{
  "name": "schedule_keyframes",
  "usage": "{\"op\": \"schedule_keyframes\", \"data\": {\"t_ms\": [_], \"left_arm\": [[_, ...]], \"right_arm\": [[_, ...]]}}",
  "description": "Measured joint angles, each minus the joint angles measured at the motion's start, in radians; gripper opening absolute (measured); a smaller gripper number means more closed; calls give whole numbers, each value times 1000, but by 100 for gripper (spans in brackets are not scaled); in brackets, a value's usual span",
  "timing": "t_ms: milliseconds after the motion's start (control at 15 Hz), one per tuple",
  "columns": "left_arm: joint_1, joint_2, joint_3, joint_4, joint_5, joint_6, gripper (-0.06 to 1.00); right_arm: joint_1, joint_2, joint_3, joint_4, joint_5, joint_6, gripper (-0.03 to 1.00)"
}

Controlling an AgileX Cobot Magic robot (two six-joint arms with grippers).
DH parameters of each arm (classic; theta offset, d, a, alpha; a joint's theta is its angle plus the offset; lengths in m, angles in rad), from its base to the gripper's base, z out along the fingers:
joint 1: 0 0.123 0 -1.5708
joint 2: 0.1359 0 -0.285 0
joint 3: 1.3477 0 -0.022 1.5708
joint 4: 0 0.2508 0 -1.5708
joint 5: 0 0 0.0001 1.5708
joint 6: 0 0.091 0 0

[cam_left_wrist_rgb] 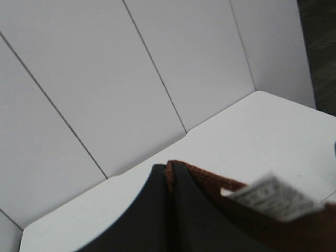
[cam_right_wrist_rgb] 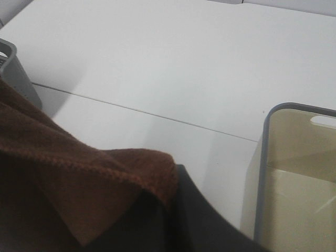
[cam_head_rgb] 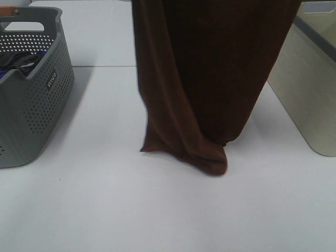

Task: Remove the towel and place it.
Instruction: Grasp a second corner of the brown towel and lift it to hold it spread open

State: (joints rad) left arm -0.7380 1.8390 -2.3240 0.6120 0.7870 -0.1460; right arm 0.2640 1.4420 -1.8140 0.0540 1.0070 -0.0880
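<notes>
Exterior high, one towel (cam_head_rgb: 210,79), one basket (cam_head_rgb: 31,105)

Dark brown towel (cam_head_rgb: 210,79) hangs lengthwise from 12 o'clock, its bunched lower end in the air above the counter (cam_head_rgb: 105,210) near centre; white care tag (cam_left_wrist_rgb: 275,198) at one corner.

Towel (cam_head_rgb: 210,79) is recorded as plain dark brown, with a rust tone seen along its stitched edge. Its tag (cam_left_wrist_rgb: 275,197) is noted as white with fine dark print. Table (cam_head_rgb: 105,205) is logged as white. Basket (cam_head_rgb: 37,110) is recorded as grey, its walls patterned with rows of small round holes; dark blue and black laundry (cam_head_rgb: 18,63) is seen inside. Bin (cam_head_rgb: 310,100) is noted as pale beige, grey-rimmed.
</notes>
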Motion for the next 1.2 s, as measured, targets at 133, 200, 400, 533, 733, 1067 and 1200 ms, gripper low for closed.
{"op": "schedule_keyframes", "data": {"t_ms": [133,200,400,533,733,1067,1200], "left_arm": [[81,52,0,-10,0,-60,0],[127,81,0,-28,-5,-77,0],[230,186,0,-83,-128,-94,0],[296,246,0,-92,-333,-123,0],[347,252,-8,-92,-620,-178,0],[352,251,-61,-82,-885,-178,0],[352,263,-61,-78,-836,-152,0]], "right_arm": [[0,40,0,-37,-78,0,0],[0,71,0,-48,-133,0,0],[4,184,-1,-71,-349,0,0],[4,264,-1,-103,-560,0,0],[4,280,-13,-108,-786,0,0],[4,274,-125,-111,-814,0,0],[4,275,-127,-117,-718,0,0]]}}
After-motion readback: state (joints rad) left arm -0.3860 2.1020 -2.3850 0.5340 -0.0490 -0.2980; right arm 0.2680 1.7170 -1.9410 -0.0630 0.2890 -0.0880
